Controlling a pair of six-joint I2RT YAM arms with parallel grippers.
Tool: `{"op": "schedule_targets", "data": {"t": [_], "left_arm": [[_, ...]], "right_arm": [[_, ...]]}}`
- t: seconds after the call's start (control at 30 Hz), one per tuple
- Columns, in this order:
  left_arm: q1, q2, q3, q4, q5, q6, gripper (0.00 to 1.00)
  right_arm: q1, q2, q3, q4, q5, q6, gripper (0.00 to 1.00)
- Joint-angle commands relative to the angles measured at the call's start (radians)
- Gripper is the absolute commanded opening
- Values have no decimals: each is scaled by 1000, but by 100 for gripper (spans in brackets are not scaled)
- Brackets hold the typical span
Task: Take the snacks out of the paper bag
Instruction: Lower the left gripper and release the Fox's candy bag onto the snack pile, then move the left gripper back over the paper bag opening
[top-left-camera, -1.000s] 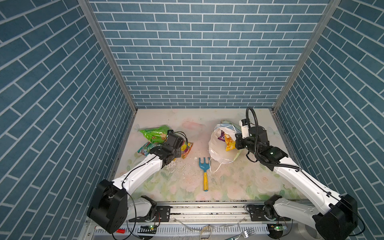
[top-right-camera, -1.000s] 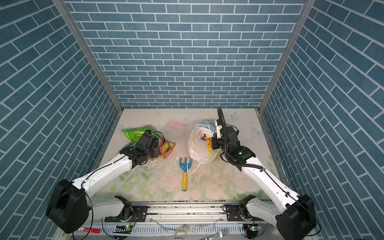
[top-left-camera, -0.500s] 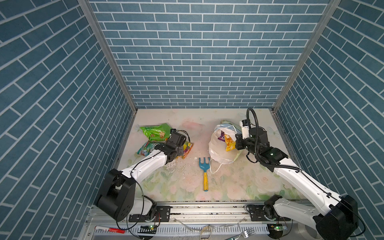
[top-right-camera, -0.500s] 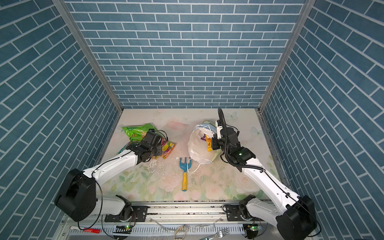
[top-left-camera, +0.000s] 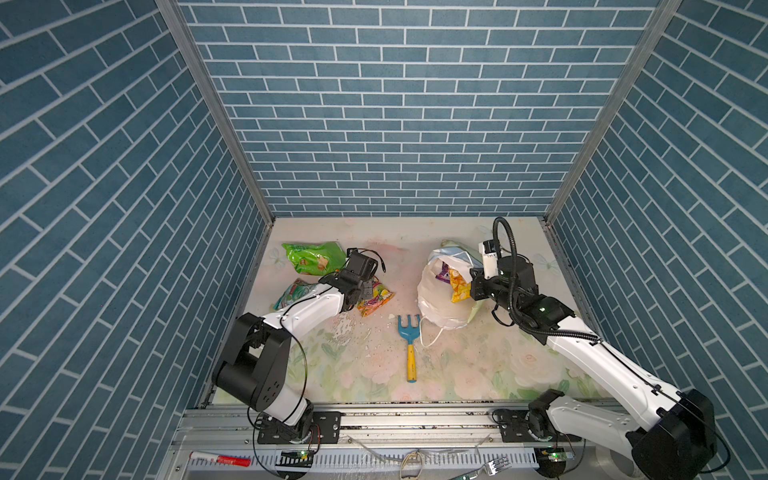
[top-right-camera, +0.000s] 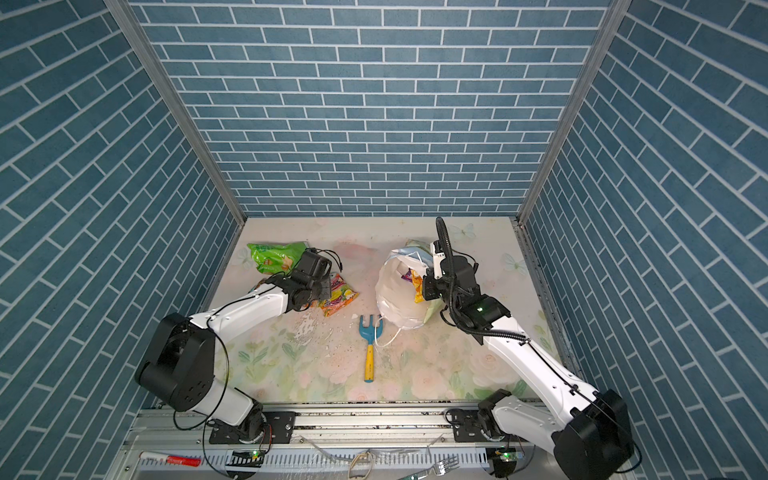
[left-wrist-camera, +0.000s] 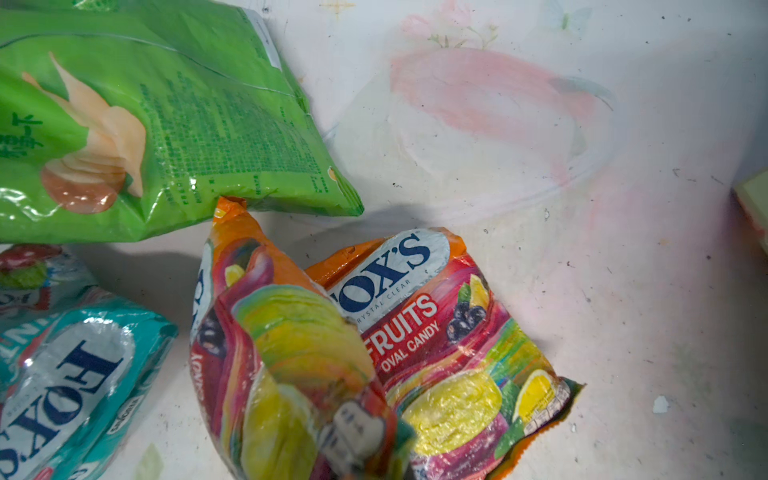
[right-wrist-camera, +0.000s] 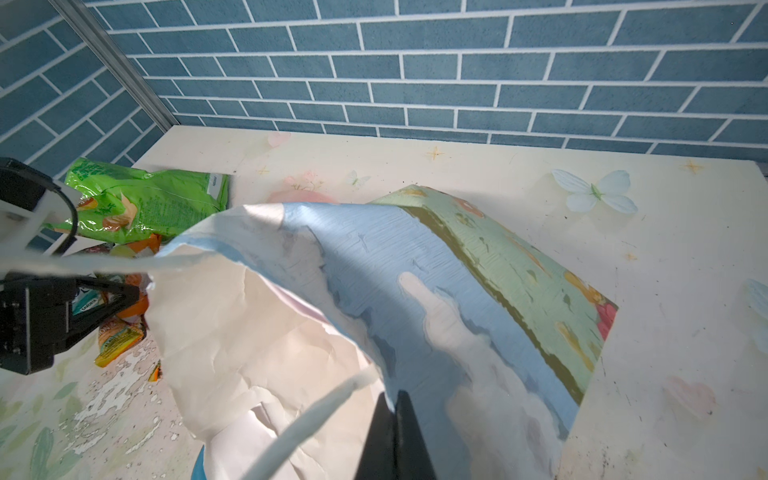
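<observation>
Broadly, a pale tabletop printed with faded flowers (top-left-camera: 478, 374) is shown in both top views. On its right half a crumpled paper gift bag (top-left-camera: 434, 307), white inside and printed outside with blue sky, white clouds and a green-yellow floral band, is found with its mouth gaping so that the white lining is exposed. Its right rim is pinched by the right gripper (right-wrist-camera: 395, 432), whose black fingers are pressed together on the paper in the right wrist view. At the far left a large, glossy bright green packet (top-left-camera: 313, 257) is laid flat, well apart from the bag. Just nearer, two orange-red crinkly packets with fruit prints (left-wrist-camera: 415, 353) are seen, one standing up against the other, one corner touching the green packet's edge. A teal-and-white packet (left-wrist-camera: 75, 374) is placed beside them, and all lie outside the bag. The left gripper (top-left-camera: 365, 291) is held over the orange-red packets, but whether its fingers are spread or closed cannot be told, since they are hidden under the wrist. Between the two groups a toy rake with a blue head and yellow handle (top-left-camera: 409, 345) is laid on the table, its tines near the bag. Inside the bag's mouth a small yellow-orange packet (top-left-camera: 458, 286) and, behind it, a purple packet (top-left-camera: 444, 272) are lodged. A white cord handle (top-left-camera: 430, 343) is looped just beside the rake's head.
</observation>
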Motion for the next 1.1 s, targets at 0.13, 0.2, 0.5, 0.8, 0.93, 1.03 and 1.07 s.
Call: {"op": "schedule_targets", "data": {"t": [0.13,0.2,0.5,0.8,0.93,1.03,1.07], "left_arm": [[6,-62,28,4,72,27,71],[4,-101,17,4,77,29,81],[-6,-271,-20,-36,86,38,98],[-8,-352,-56,0,139,75,100],[-9,-389,-133,122,201,71,100],[-8,-401,-190,203,236,60,100],[-8,-400,-205,226,246,54,100]], "right_arm": [[-1,-17,-17,18,7,17,0],[-1,-16,-19,23,6,17,0],[-1,12,-20,37,17,19,0],[-1,27,3,14,29,20,0],[-1,30,17,-23,66,8,0],[-1,22,27,-48,100,-4,0],[-1,21,31,-54,109,-9,0]]}}
